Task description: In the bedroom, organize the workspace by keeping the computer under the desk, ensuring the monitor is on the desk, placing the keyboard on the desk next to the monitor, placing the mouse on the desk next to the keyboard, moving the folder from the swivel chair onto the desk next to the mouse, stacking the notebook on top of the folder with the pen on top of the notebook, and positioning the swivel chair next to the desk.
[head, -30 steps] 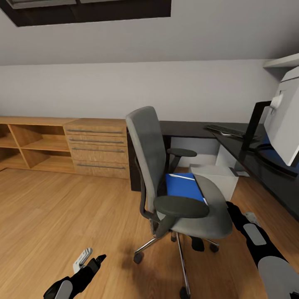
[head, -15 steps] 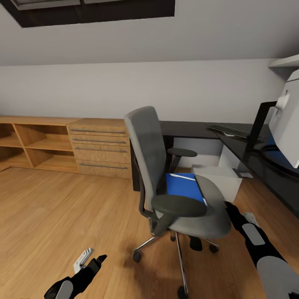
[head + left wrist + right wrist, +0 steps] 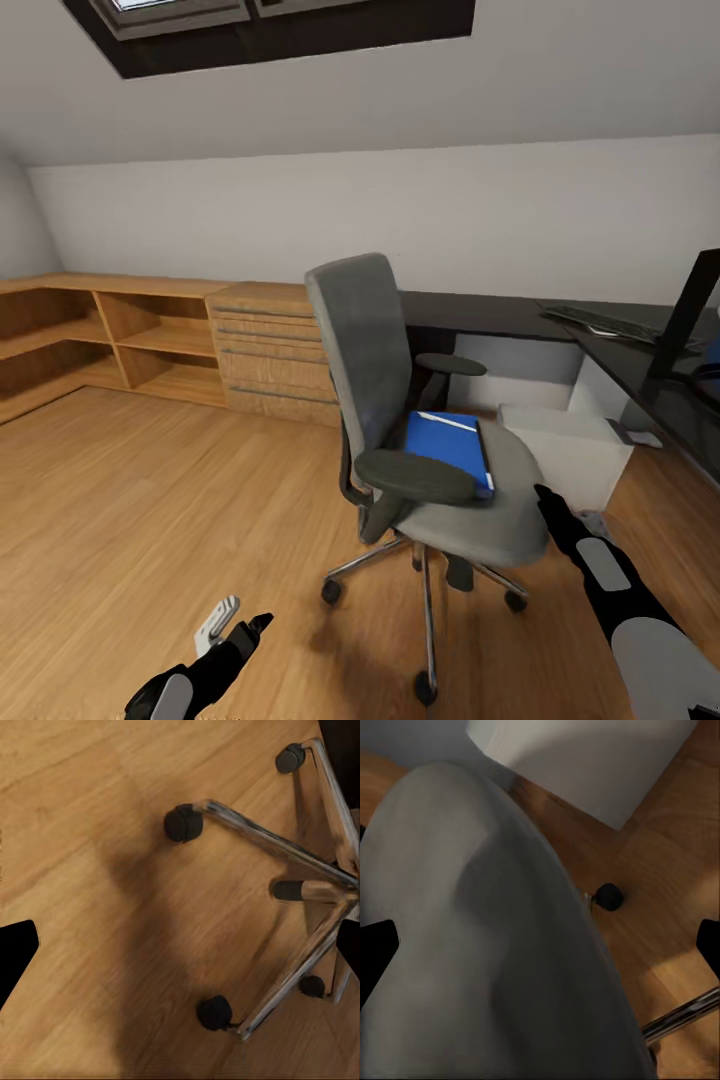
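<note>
The grey swivel chair (image 3: 365,345) stands mid-room on its chrome base (image 3: 300,866), side turned to me. A bright blue folder (image 3: 447,448) lies flat on its seat (image 3: 472,945). Behind and to the right runs the glossy black desk (image 3: 480,312) with the keyboard (image 3: 598,322) on it. The monitor's black edge (image 3: 684,312) shows at the right border. The light grey computer (image 3: 565,450) sits on the floor under the desk. My left gripper (image 3: 240,632) hangs open low over the floor, left of the chair base. My right gripper (image 3: 540,945) is open beside the seat's right edge.
A low light-wood dresser (image 3: 265,350) and open shelving (image 3: 120,345) line the far wall on the left. Wood floor (image 3: 150,520) stretches to the left of the chair. A dark skylight (image 3: 280,25) is set in the sloped ceiling.
The camera has turned left, so the room slid right and most of the monitor left the picture. The chair, the folder and both arms keep their places.
</note>
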Controlling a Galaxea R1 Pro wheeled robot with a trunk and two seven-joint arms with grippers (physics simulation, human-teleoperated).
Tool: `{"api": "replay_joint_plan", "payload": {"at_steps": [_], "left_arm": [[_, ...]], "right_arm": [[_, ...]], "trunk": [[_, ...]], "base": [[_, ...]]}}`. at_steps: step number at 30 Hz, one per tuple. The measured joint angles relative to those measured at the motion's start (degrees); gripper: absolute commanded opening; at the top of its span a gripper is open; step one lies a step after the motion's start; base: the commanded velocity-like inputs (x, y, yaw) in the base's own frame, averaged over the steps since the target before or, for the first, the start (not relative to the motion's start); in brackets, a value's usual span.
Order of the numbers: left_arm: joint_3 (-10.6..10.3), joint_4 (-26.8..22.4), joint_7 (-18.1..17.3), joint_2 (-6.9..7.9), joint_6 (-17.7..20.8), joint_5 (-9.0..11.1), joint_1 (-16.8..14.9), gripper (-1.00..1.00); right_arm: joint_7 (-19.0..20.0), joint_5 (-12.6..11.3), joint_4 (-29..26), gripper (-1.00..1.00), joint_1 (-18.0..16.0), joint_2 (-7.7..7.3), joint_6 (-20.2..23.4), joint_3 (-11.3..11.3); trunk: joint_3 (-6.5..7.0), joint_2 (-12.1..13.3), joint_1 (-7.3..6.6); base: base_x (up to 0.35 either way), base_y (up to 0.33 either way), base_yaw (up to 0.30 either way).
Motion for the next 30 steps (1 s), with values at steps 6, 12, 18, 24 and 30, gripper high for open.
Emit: {"api": "replay_joint_plan", "payload": {"at_steps": [6,12,18,24,30], "left_arm": [[-1.8,0.0,0.1,-0.18,0.0,0.3,0.0,1.00],[-2.1,0.0,0.1,-0.21,0.0,0.4,0.0,1.00],[-2.2,0.0,0.1,-0.21,0.0,0.4,0.0,1.00],[-2.2,0.1,0.1,-0.22,-0.1,0.4,0.0,1.00],[-2.1,0.1,0.1,-0.22,-0.1,0.4,0.0,1.00]], "right_arm": [[0.1,0.2,0.0,1.00,0.1,0.28,0.0,0.2],[0.2,0.3,0.3,1.00,0.0,-0.07,0.0,2.7],[0.3,0.2,0.5,1.00,0.0,-0.21,0.0,5.3],[0.4,-0.6,-0.2,1.00,0.0,3.69,0.0,5.6],[0.3,-0.8,0.1,1.00,0.0,3.49,-0.1,5.1]], "trunk": [[0.11,0.0,0.00],[0.24,0.0,0.00],[0.35,0.0,0.00],[0.37,0.0,0.00],[0.38,0.0,0.00]], "base": [[0.000,0.000,0.245],[0.000,0.000,0.245],[0.000,0.000,0.191],[0.000,0.000,0.033],[0.000,0.000,-0.075]]}}
